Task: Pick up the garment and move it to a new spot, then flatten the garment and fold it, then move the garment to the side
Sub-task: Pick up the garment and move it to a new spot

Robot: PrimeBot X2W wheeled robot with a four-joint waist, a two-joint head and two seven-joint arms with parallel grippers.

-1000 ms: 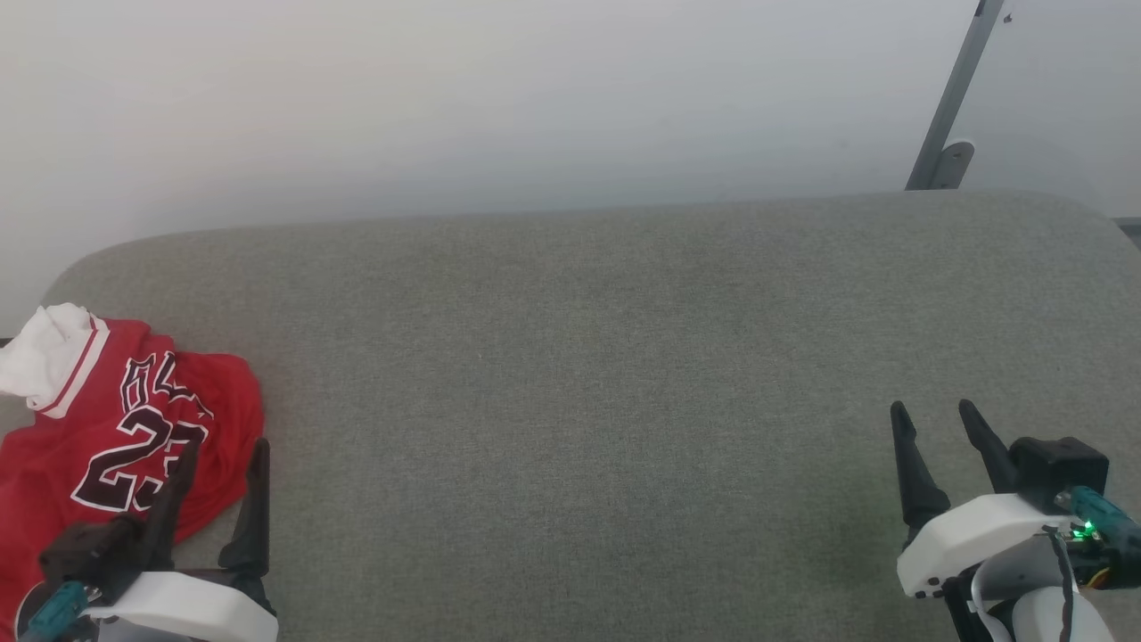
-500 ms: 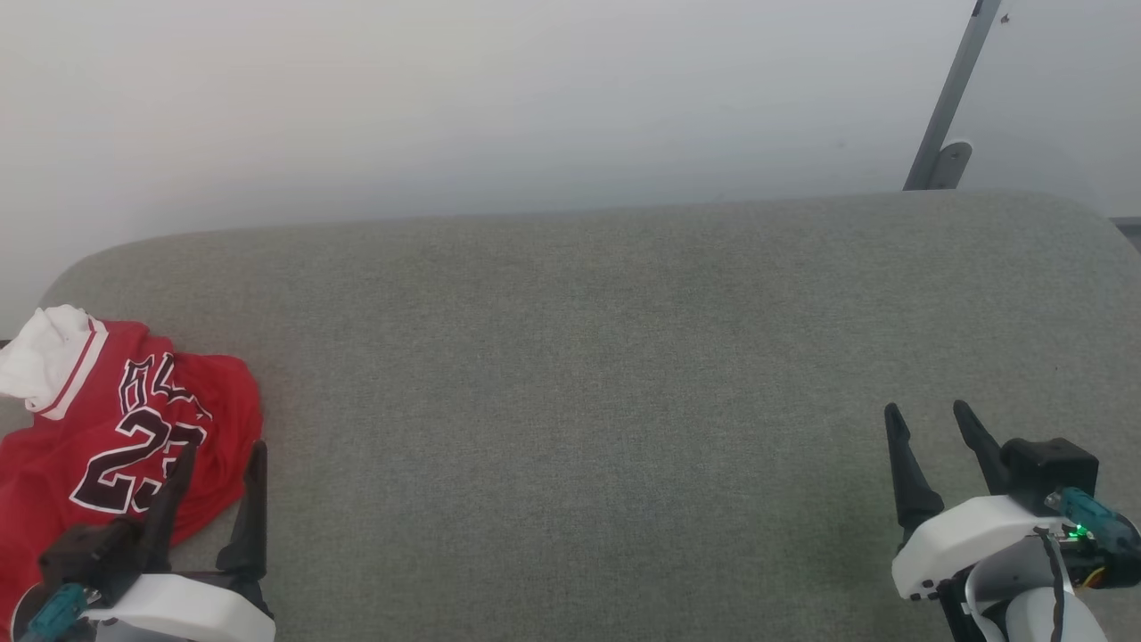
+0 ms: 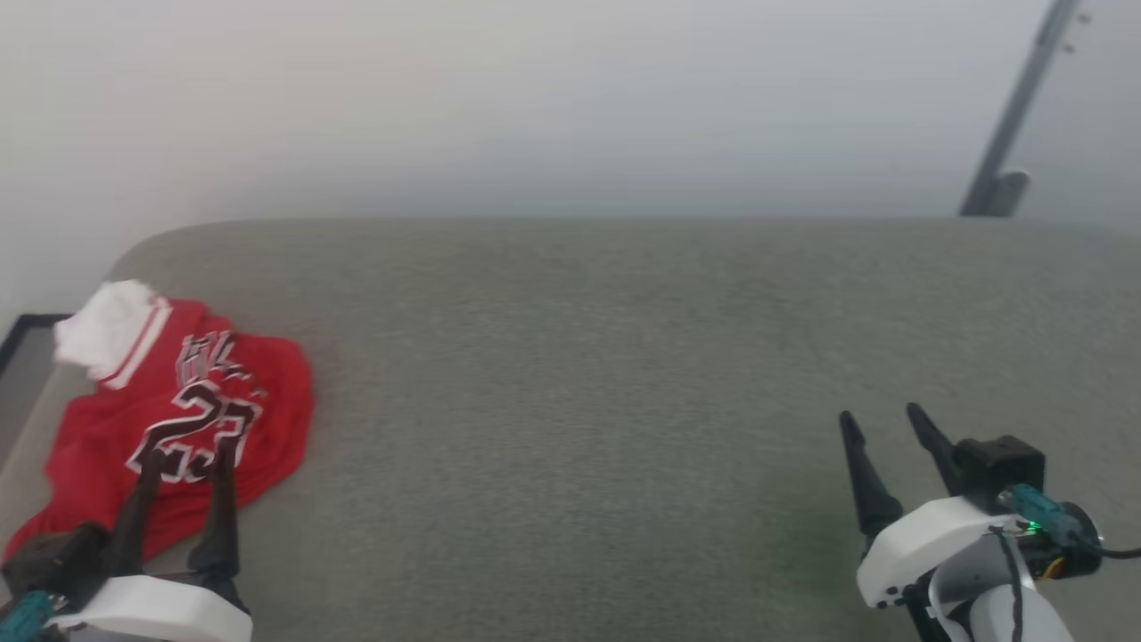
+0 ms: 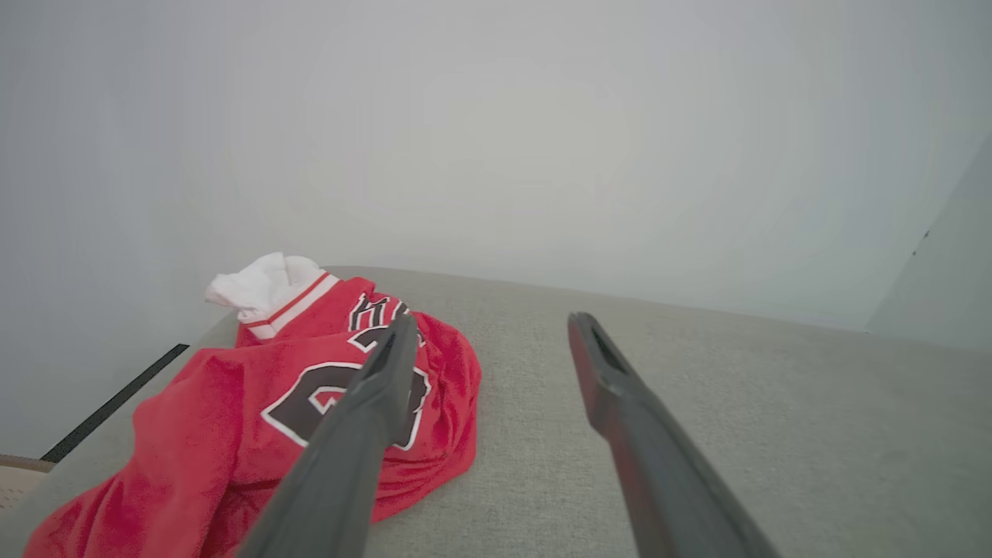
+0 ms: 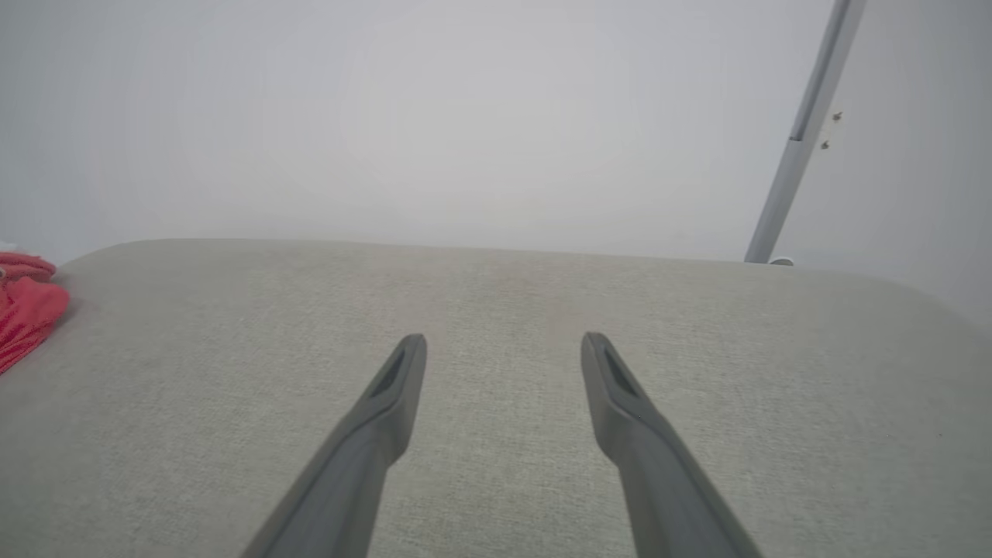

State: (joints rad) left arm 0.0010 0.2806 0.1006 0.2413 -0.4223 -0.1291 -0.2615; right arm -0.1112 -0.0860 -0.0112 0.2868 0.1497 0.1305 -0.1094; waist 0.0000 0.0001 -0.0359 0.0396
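Observation:
The garment [image 3: 178,419] is a red jersey lying crumpled at the left end of the grey cushion, with a white sleeve at its far corner and black "23" lettering facing up. My left gripper [image 3: 189,455] is open, and its fingertips overlap the jersey's near part, over the numerals. In the left wrist view the garment [image 4: 256,395] lies behind the left finger of my left gripper [image 4: 490,322], with bare cushion between the fingers. My right gripper [image 3: 880,415] stands open over bare cushion far to the right. The right wrist view shows the right gripper [image 5: 504,339] empty and a red edge of the garment [image 5: 23,310] at far left.
The grey upholstered cushion [image 3: 579,357] runs wide from left to right, with a rounded far edge against a pale wall. A slanted grey metal pole [image 3: 1016,116] stands behind its far right corner. A dark floor strip [image 3: 18,334] shows past the left end.
The head camera has turned left, so the whole picture slid right. Against the cushion both grippers have shifted left; the left fingers now overlap the jersey's numerals instead of its right edge.

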